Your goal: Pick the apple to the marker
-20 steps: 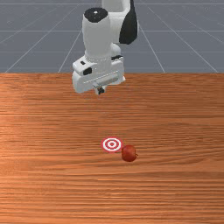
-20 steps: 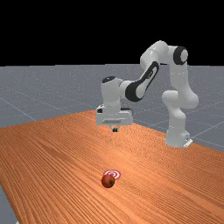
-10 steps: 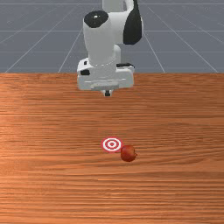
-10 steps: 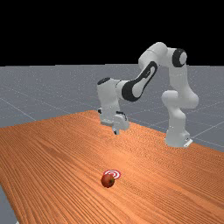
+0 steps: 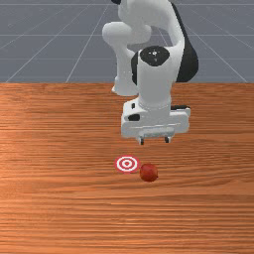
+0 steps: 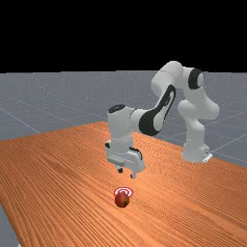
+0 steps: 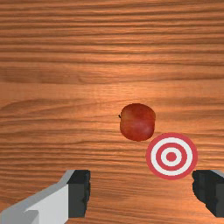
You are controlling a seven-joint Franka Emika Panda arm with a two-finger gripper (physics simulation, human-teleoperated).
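Note:
My gripper (image 5: pixel 154 141) hangs above the table in the front view, higher up and farther back than the red apple (image 5: pixel 149 172). Its two fingers stand wide apart with nothing between them; the far view has the gripper (image 6: pixel 127 174) over the table too. On the wood, the apple lies right beside the red-and-white ringed marker (image 5: pixel 127 163), on the front view's right of it. In the wrist view the apple (image 7: pixel 138 122) and the marker (image 7: pixel 171 156) lie beyond the open gripper (image 7: pixel 141 193).
The orange-brown table (image 5: pixel 59 198) extends around the apple and marker. In the far view the arm's base (image 6: pixel 195 153) stands at the table's right edge.
My hand has come down and forward, toward the front view's right, and turned. The fingers, close together before, have opened wide. The apple has shifted very slightly toward the front view's right.

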